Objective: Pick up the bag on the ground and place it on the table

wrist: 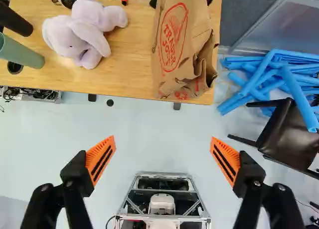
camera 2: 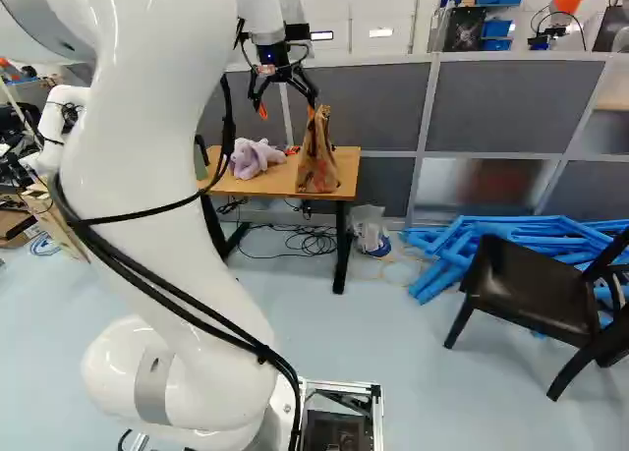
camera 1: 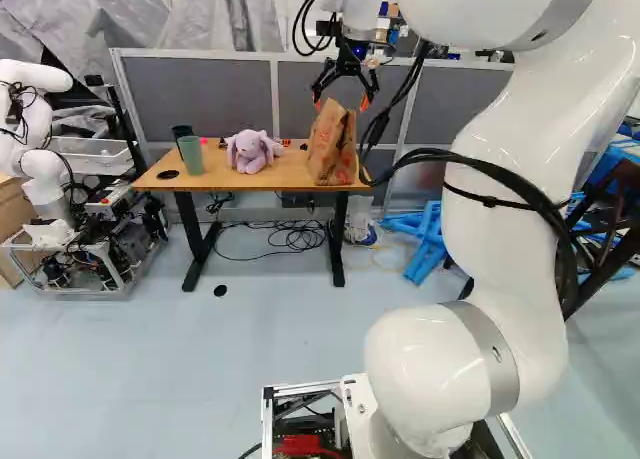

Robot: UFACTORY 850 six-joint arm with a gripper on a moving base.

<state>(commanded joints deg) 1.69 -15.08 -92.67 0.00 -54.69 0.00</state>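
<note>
The brown paper bag [camera 1: 332,144] stands on the right end of the wooden table [camera 1: 225,181] in the left base view. Just above the bag's top is my gripper [camera 1: 343,103], its fingers spread. In the wrist view the gripper [wrist: 163,151] is wide open with nothing between its orange pads, and the bag [wrist: 182,44] lies ahead of it, apart from both fingers. The right base view shows the bag [camera 2: 317,156] upright near the table's right edge, partly overlapped by a fingertip.
A purple plush toy [camera 1: 252,151], a green cup [camera 1: 191,154] and a dark cup stand left of the bag. Grey partitions [camera 2: 511,102] rise behind the table. Blue tubes [camera 2: 457,250] and a black chair [camera 2: 531,289] are to the right. Another robot [camera 1: 42,169] stands far left.
</note>
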